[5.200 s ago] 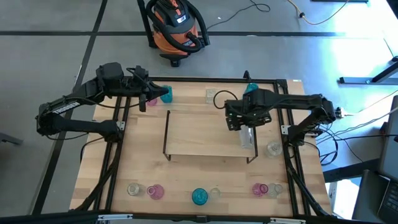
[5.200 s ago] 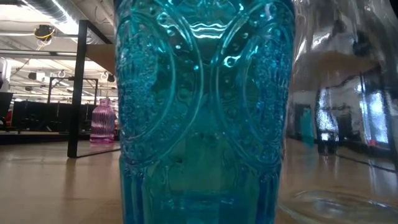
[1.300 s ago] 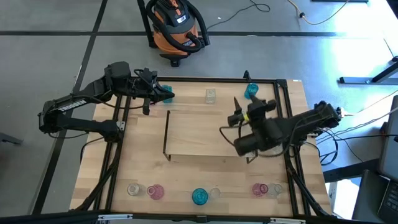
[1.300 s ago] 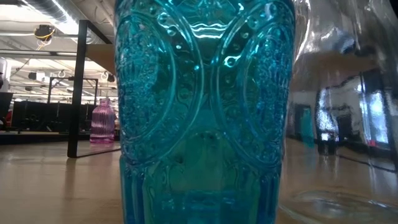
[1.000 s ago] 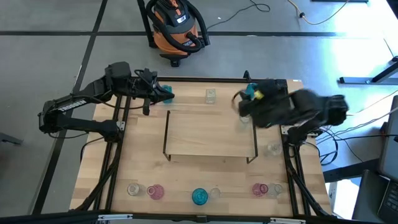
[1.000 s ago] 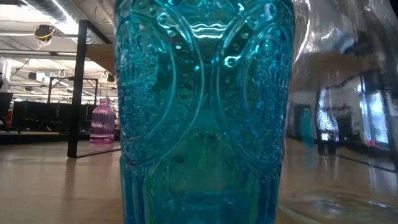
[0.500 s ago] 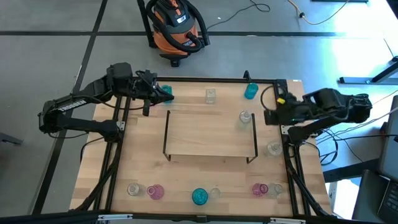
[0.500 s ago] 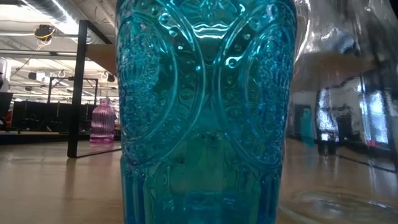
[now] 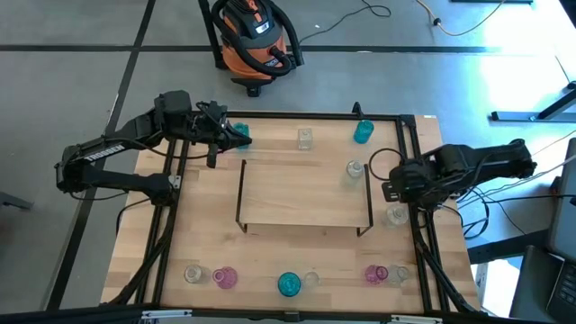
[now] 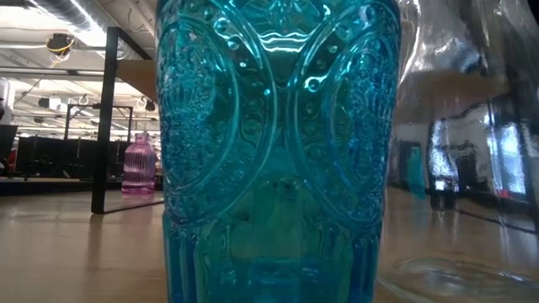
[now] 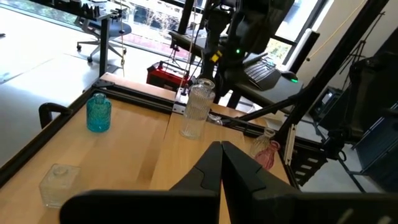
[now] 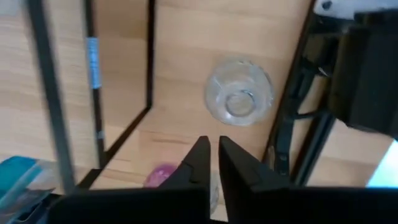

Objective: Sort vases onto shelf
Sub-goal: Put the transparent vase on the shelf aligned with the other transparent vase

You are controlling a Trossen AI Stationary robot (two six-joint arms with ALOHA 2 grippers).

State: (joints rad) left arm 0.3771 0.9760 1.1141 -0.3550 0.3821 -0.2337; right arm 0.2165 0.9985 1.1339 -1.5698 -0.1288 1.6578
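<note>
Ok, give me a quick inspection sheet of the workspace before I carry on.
Surface: wooden tabletop, no spills seen.
Job's things: shelf carries one clear vase at its far right corner; the other vases stand on the tabletop, six of them in a row along the near edge and the rest elsewhere.
Clutter: nothing seen.
Grippers: left gripper shut, empty, at the far left corner beside a teal vase; right gripper shut, empty, above a second clear vase right of the shelf.
Cables: black loop by the right arm.
Surroundings: orange shop vacuum on the floor.
</note>
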